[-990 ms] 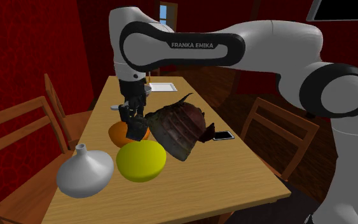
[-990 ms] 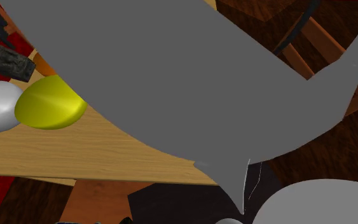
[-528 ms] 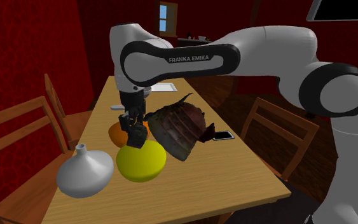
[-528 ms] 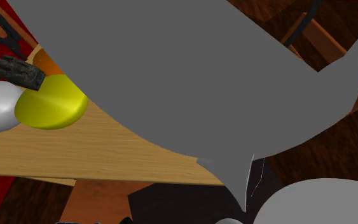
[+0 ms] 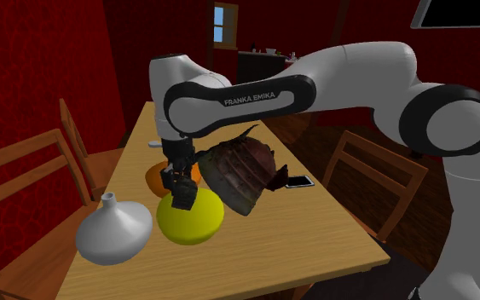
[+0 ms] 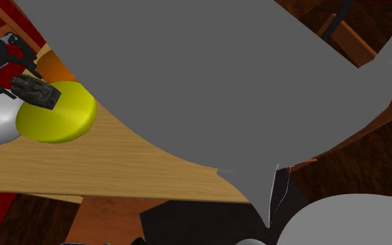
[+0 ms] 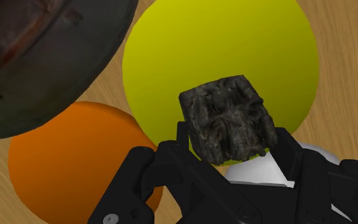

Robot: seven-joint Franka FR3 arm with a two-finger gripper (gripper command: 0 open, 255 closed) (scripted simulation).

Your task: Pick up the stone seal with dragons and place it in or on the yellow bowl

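Note:
The stone seal (image 7: 228,118) is a dark grey carved block, clasped between the fingers of my gripper (image 7: 231,143), which is shut on it. It hangs just above the yellow bowl (image 7: 215,51), over the rim on the side nearest the orange bowl. In the shoulder view the gripper (image 5: 181,189) points down with the seal (image 5: 182,201) at the yellow bowl's (image 5: 193,220) upper edge. In the second exterior view the seal (image 6: 35,91) sticks out of the gripper (image 6: 19,82) over the yellow bowl (image 6: 58,117).
An orange bowl (image 5: 155,178) sits just behind the yellow one. A dark brown helmet-like object (image 5: 240,174) crowds the gripper's right in the shoulder view. A white vase (image 5: 113,232) stands left of the bowl, a phone (image 5: 298,181) lies further right. Wooden chairs (image 5: 33,170) flank the table.
The gripper has carried the seal from over the orange bowl down and forward to the yellow bowl's rim. Its grip on the seal is unchanged.

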